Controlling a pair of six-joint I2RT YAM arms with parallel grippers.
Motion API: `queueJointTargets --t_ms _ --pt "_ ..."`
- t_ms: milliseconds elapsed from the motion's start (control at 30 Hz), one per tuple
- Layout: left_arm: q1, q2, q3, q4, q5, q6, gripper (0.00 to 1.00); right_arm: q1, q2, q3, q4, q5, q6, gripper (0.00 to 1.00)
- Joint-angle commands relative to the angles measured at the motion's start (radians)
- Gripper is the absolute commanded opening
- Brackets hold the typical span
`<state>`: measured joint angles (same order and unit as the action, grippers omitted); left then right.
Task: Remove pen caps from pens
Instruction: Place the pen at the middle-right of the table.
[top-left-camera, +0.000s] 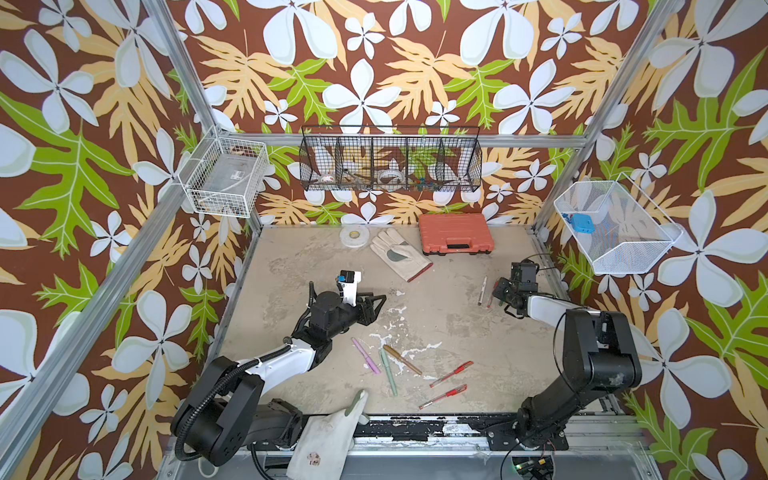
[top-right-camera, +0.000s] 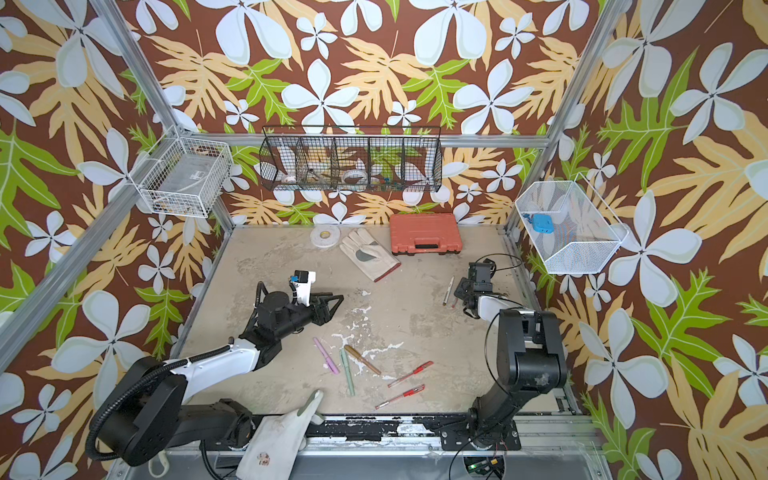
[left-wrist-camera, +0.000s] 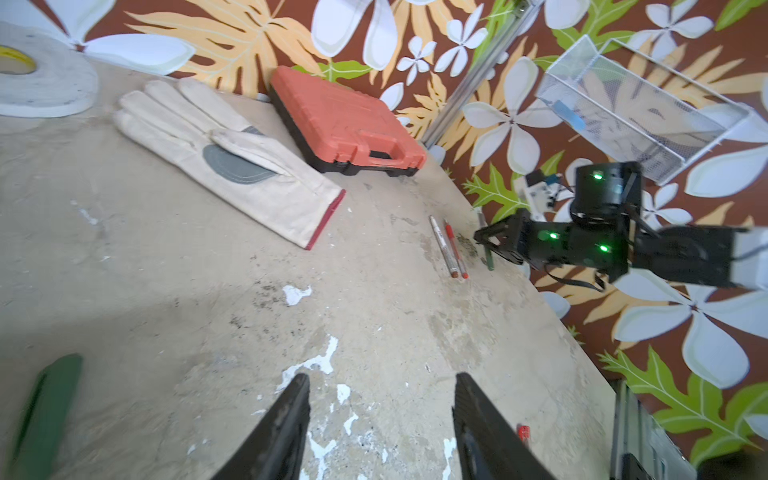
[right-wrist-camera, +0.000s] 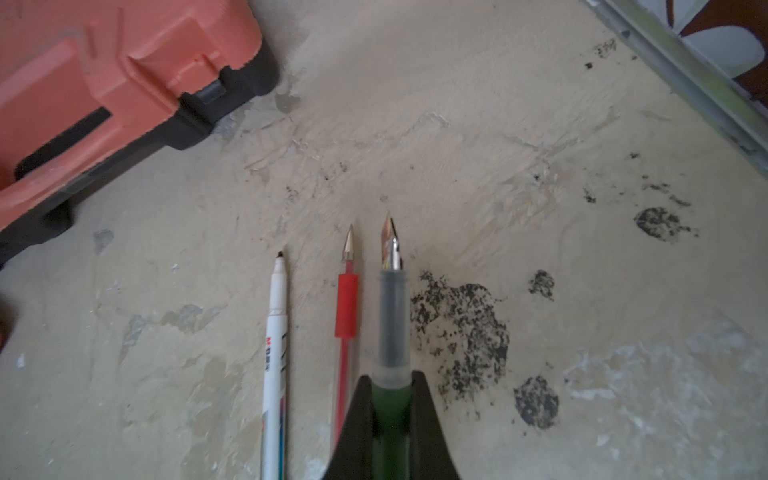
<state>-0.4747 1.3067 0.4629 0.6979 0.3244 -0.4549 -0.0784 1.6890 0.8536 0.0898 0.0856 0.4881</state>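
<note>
Uncapped dark green pen (right-wrist-camera: 392, 316), nib bare, is clamped in the right hand (right-wrist-camera: 390, 380); just beside it lie an uncapped red gel pen (right-wrist-camera: 346, 307) and white marker (right-wrist-camera: 276, 332), parallel.

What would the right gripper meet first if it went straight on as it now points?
Probably the table top: ahead of the right gripper and the nib of its dark green pen lies only bare beige table, as far as the wrist view shows. The orange plastic case lies aside.

White marker (right-wrist-camera: 275, 353) carried one small print running along its barrel: a red "M", then a few grey letters too blurred to read, with dark slanted stripes beside it. No other text was legible in any view.
</note>
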Motion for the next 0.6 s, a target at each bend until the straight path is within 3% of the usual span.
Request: queueJointTargets --t_ms 0,300,567 --pt "-0.01 0.012 0.006 0.064 0.083 0.018 0.57 -0.01 0.041 0.039 -0.054 0.005 -0.014 0.04" --pt "-0.013 0.002 -0.005 0.076 0.084 0.018 0.57 -0.039 0.116 0.079 -0.091 -0.078 -0.002 0.11" --pt "-0.013 -0.013 -0.03 0.072 0.062 0.032 0.58 -0.044 0.044 0.029 -0.057 -0.091 0.025 0.24"
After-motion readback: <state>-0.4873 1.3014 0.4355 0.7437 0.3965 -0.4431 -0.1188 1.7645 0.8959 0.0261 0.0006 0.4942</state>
